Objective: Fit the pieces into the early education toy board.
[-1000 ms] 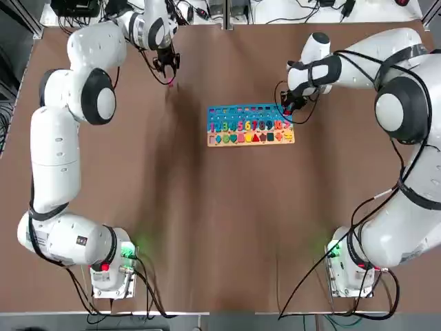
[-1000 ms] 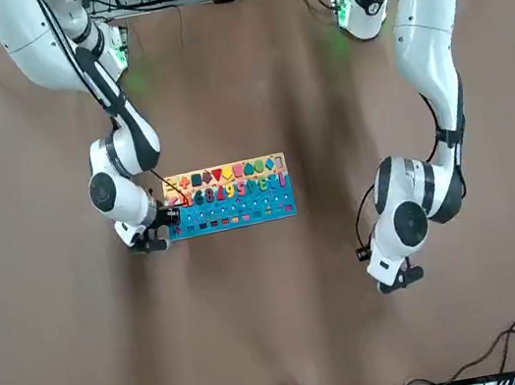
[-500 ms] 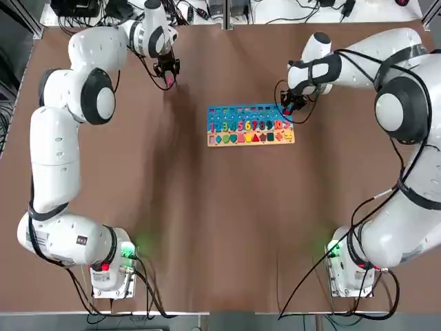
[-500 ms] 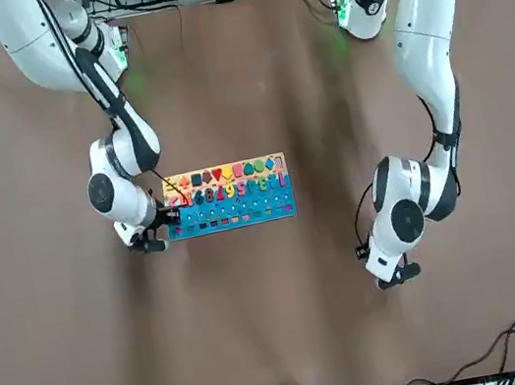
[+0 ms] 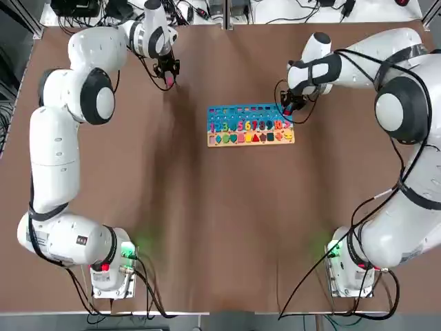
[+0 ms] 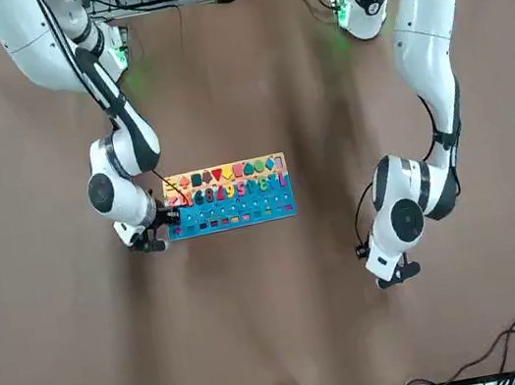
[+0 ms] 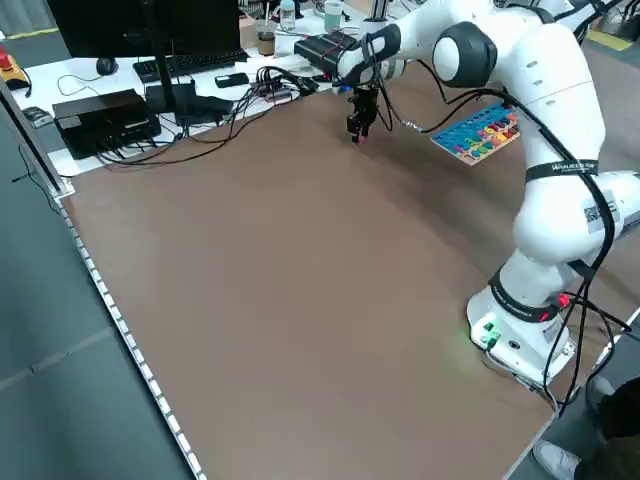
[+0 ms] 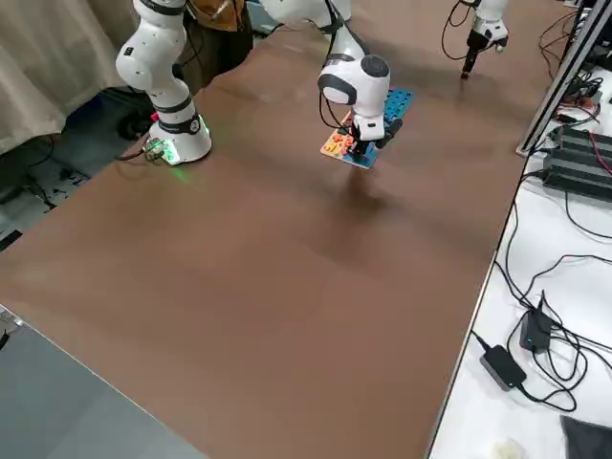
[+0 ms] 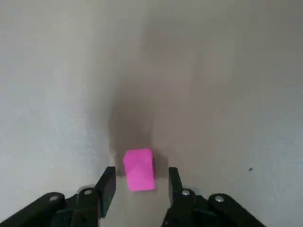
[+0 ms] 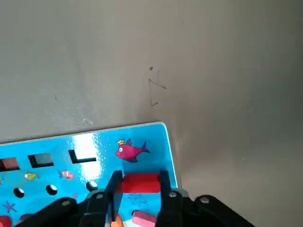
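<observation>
On the brown table (image 5: 207, 221), beyond the middle and a little to the right, the toy board (image 5: 251, 125) with its blue part at the far side and its tan strip toward the robot. In this strip, a row of coloured shapes (image 5: 251, 138); just above it, on the blue, a row of colourful numbers (image 5: 251, 126). At the far left of the table, well apart from the board, the left gripper (image 9: 142, 175), hanging low with jaws moderately wide, holding nothing. Between its two fingers, with a gap at both sides, a small pink piece (image 9: 140, 170); under it, as it seems, only the table. Over the right end of the board, the right gripper (image 10: 141, 180), with jaws closed on a small red piece (image 10: 141, 183), pressed at both its ends. Cannot tell if touching the board with this piece. Near the same fingers, on the blue surface, a crowned fish picture (image 10: 129, 151) and some rectangular holes (image 10: 41, 160). Also close by, partly hidden by the gripper, an orange shape (image 10: 117, 221) and a pink shape (image 10: 144, 218). Behind the table's far edge, on a white desk, a black monitor (image 7: 110, 25) and a keyboard (image 7: 190, 65).
</observation>
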You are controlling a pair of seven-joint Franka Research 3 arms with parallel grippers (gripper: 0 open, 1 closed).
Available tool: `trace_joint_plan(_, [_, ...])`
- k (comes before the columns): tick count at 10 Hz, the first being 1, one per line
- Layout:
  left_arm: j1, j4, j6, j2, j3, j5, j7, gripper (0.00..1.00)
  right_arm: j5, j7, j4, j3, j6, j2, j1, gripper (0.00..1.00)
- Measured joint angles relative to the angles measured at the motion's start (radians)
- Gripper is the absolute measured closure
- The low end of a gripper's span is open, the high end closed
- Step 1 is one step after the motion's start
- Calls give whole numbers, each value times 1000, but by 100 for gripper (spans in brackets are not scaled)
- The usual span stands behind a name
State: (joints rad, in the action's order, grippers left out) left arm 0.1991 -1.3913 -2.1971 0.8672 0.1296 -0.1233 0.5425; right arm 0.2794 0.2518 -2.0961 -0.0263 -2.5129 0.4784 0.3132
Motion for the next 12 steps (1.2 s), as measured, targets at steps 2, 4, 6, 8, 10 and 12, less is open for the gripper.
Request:
trace_joint_plan(2, [0,-2,0,0,0,0,0,53,0,-1,0,0,0,0,0,64])
trace_joint_plan(4, [0,-6,0,0,1,0,0,56,0,-1,0,0,-1,0,0,64])
trace_joint_plan(6, [0,-6,-1,0,1,0,0,61,0,-1,0,0,-1,0,0,64])
trace_joint_plan(8, [0,-6,-2,-1,1,0,0,63,-2,-5,0,1,-3,0,0,64])
trace_joint_plan(10, [0,-6,-2,-1,1,0,0,63,-5,-8,0,2,-3,0,0,64])
trace_joint_plan(12, [-1,-6,-2,-1,1,0,0,65,-5,-8,0,3,-3,0,0,64])
